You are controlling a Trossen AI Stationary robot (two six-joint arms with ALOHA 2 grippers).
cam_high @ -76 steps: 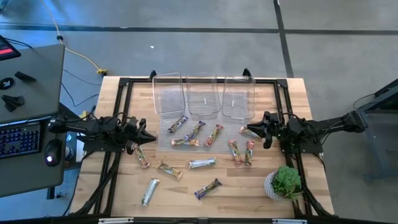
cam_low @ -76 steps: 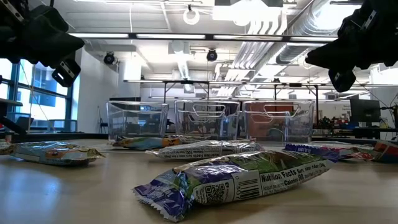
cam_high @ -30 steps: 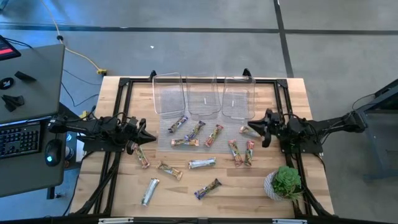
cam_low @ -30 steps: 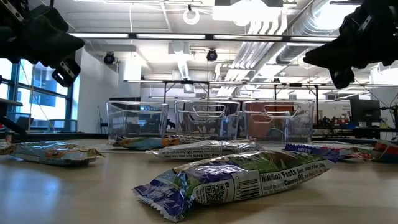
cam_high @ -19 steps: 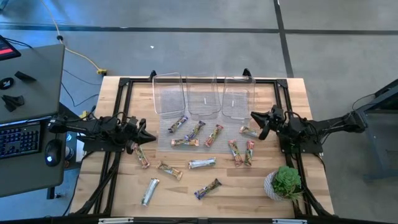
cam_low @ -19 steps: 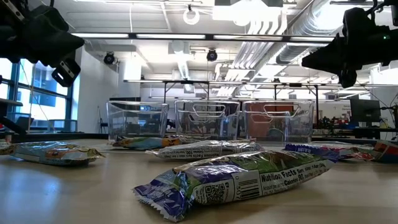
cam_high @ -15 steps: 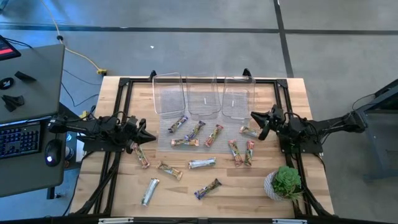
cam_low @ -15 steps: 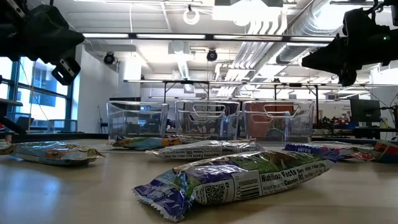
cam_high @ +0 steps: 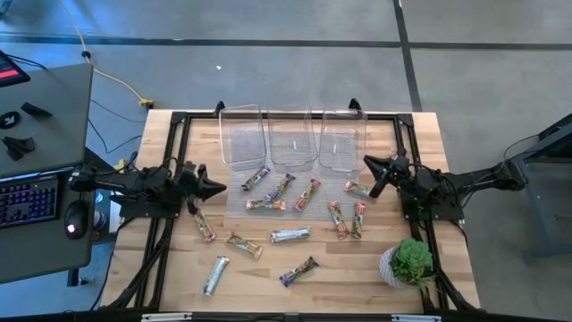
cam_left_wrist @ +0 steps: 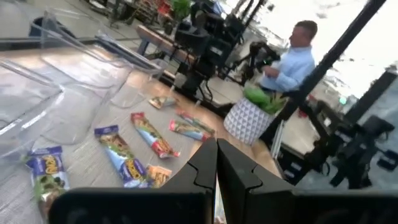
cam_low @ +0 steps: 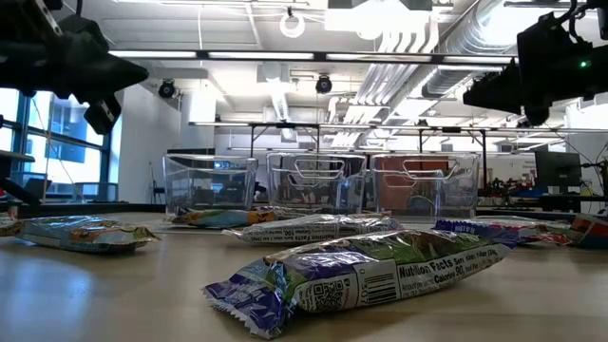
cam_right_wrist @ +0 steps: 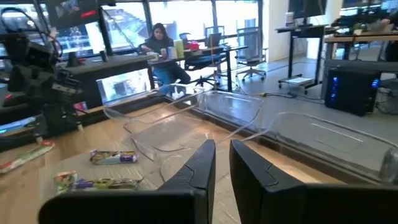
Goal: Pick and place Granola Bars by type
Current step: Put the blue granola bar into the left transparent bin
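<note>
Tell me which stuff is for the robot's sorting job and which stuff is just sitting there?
For the job:
granola bars
clear bins
left gripper
right gripper

Just sitting there:
potted plant
keyboard
mouse

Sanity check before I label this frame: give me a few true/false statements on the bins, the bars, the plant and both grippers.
1. Three clear bins stand in a row at the table's far edge. True.
2. The left gripper holds a granola bar. False: it hangs over the table with nothing between its fingers, which are shut in the left wrist view.
3. A potted plant sits at the table's near right corner. True.
4. Every granola bar is already in a bin. False: the bars lie scattered on the table in front of the bins.
5. The right gripper is beside the rightmost bin, holding nothing. True.
6. The right gripper's fingers are pressed shut. False: the right wrist view shows a narrow gap.
</note>
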